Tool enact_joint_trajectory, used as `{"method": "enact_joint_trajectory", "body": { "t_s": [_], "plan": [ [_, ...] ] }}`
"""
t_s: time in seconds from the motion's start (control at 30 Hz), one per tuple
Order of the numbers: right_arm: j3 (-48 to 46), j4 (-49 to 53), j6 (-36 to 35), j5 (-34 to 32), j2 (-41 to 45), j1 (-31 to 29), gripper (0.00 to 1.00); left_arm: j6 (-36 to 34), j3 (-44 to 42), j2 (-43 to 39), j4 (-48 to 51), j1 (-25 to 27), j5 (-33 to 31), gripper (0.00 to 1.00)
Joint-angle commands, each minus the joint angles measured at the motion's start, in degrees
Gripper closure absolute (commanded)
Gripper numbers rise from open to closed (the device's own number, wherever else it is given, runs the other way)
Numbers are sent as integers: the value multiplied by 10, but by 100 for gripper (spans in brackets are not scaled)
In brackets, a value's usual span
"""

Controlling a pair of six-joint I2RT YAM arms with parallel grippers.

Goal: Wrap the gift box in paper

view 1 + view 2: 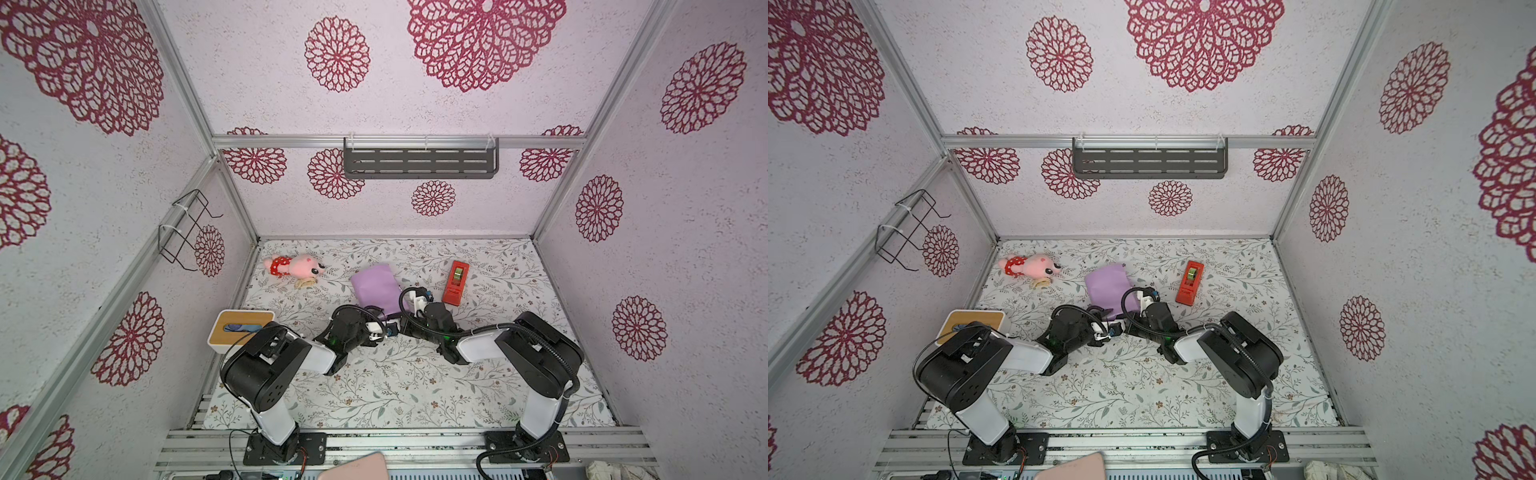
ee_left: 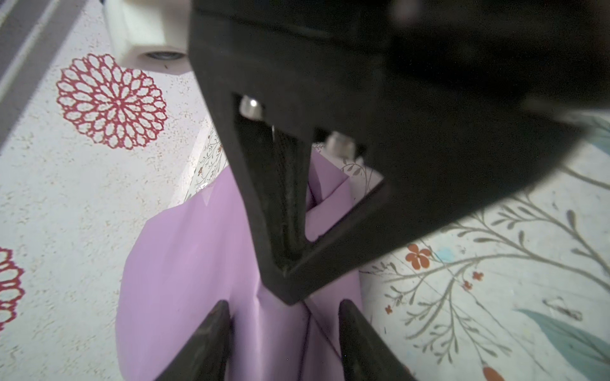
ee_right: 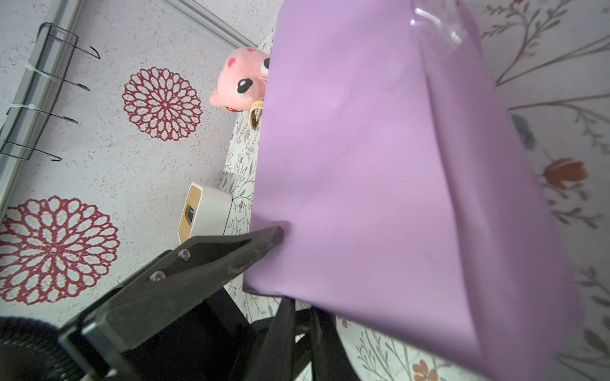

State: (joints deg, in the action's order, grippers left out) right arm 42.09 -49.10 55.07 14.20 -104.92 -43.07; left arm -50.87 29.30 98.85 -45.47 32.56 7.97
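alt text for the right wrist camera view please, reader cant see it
A box-shaped parcel of smooth lilac-purple paper fills most of the frame on a floral tablecloth, black robot jaws touching one edge. Behind it are a pink plush toy, a white tissue box with a wooden top and a black wire wall rack.

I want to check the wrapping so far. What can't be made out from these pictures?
- Box: hidden in every view, covered by the paper.
- Paper's near end, both top views: behind the left arm and right arm.
- End folds, left wrist view: blocked by the blurred right claw.
- Tape left in the red dispenser: too small, top views.
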Motion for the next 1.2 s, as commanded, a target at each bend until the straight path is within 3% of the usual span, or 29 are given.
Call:
{"method": "enact_joint_trajectory", "body": {
  "t_s": [0.0,0.23,0.37,0.47,0.53,0.57,0.63,0.7,0.8,1.0,1.17],
  "plan": [
    [12,-49,10,24,18,-4,85,22,-2,-11,-8,1,0,39],
    [-81,41,-38,15,184,85,78,119,-13,-86,-40,0,21,15],
    [-39,155,-91,7,196,130,65,266,-44,-156,-71,-1,5,11],
    [47,235,-123,3,139,134,54,491,-43,-211,-27,-5,-97,9],
    [94,253,-126,11,99,135,45,675,-11,-237,112,-19,-179,5],
    [117,265,-129,15,79,135,41,778,21,-242,227,-31,-201,5],
    [155,282,-128,26,43,134,36,905,86,-221,396,-69,-160,7],
    [184,284,-123,49,8,130,32,971,111,-185,434,-105,-81,9],
    [219,296,-126,76,-27,122,29,1033,110,-132,362,-129,8,11],
    [223,296,-131,114,-43,112,33,1027,178,-38,369,-129,66,14],
    [180,277,-129,137,-10,98,41,1019,180,-25,349,-109,105,17]
  ]
}}
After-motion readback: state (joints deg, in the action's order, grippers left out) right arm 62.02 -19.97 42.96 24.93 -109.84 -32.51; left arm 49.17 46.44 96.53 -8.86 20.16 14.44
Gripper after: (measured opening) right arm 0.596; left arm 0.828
